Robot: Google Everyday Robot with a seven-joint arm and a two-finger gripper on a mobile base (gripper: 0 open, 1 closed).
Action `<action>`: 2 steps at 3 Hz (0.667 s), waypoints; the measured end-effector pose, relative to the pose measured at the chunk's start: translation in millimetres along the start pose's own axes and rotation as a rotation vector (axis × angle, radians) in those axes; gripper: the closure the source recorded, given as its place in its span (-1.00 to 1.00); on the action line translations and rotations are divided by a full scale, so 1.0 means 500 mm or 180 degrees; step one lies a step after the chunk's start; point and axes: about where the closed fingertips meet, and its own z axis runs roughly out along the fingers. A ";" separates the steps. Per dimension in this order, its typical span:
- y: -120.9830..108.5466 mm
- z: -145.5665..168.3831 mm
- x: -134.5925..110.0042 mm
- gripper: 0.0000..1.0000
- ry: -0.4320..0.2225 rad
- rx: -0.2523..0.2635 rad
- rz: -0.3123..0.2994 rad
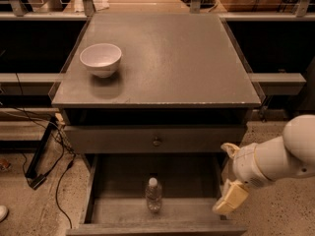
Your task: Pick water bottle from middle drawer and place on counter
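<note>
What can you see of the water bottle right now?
The bottle is small and looks like clear plastic, with a white cap and a ribbed body. It stands upright on the bare floor of the open drawer, about midway across and toward the front, touching nothing else. The hand hangs to its right, at the drawer's right side, apart from it.

water bottle upright in middle drawer, gripper right of it, bowl left on counter
</note>
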 end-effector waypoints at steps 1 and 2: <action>-0.008 0.108 0.040 -1.00 -0.0120 -0.0080 0.0069; -0.023 0.190 0.072 -1.00 -0.0181 -0.0095 0.0056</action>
